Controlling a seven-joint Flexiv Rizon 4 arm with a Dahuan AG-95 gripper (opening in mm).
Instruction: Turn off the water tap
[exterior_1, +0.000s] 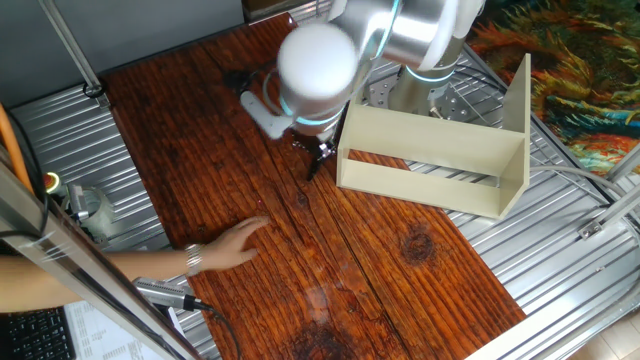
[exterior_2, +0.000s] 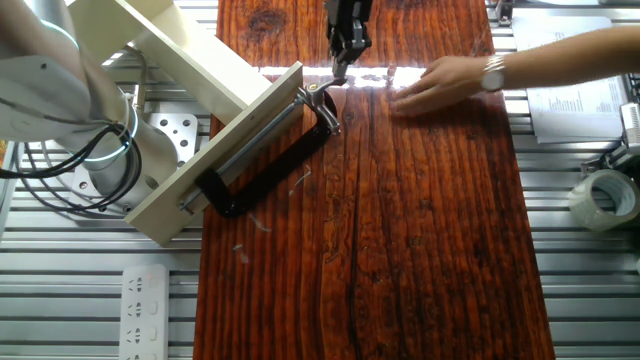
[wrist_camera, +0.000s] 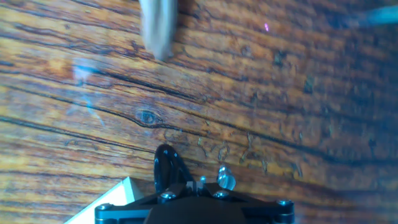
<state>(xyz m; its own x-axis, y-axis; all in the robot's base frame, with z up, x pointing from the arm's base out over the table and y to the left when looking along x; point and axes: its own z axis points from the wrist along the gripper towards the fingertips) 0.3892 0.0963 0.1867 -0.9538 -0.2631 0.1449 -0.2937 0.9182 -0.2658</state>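
The water tap (exterior_2: 314, 89) is a tiny silvery piece at the jaw end of a black C-clamp (exterior_2: 262, 164) that lies beside a cream wooden panel. My gripper (exterior_2: 338, 72) hangs just above and right of it, fingers pointing down and close together, with nothing visibly between them. In one fixed view the dark gripper (exterior_1: 317, 160) stands at the panel's left corner. In the hand view the fingers (wrist_camera: 186, 186) sit at the bottom edge, with a small silvery knob (wrist_camera: 226, 180) and a black clamp part (wrist_camera: 166, 165) right by them.
A person's hand (exterior_2: 440, 80) rests on the wooden tabletop just right of the gripper, and it also shows in one fixed view (exterior_1: 225, 248). The cream L-shaped panel (exterior_1: 430, 160) stands next to the clamp. A tape roll (exterior_2: 604, 201) and a power strip (exterior_2: 146, 310) lie off the board.
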